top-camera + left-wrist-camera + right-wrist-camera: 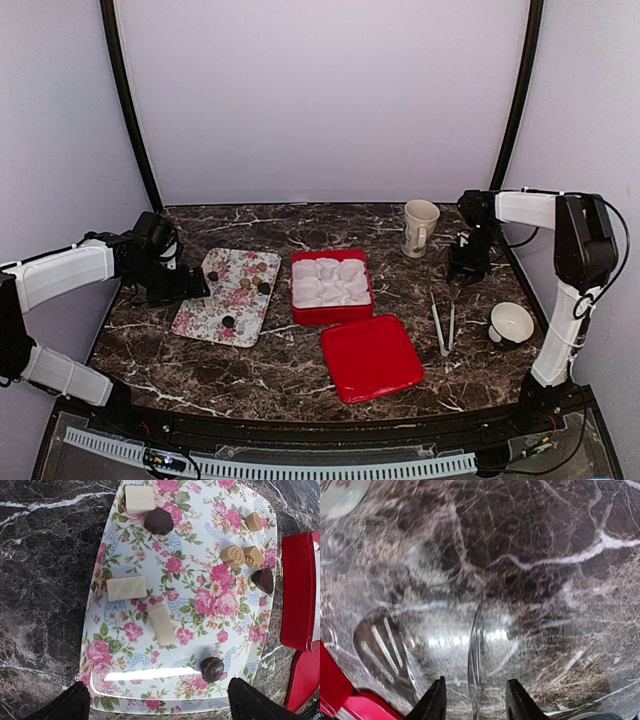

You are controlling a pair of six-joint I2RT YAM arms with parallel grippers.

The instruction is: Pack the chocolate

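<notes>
Chocolate (pixel 212 668) on tray (pixel 150 555), just ahead of spread left tool (pixel 160 697).

Behind the red box (pixel 330 314) bare table (pixel 300 228) is lying open, while the floral tray (pixel 205 318) is crowding its left, the red lid (pixel 372 357) its front, and tongs (pixel 442 325) its right.
</notes>
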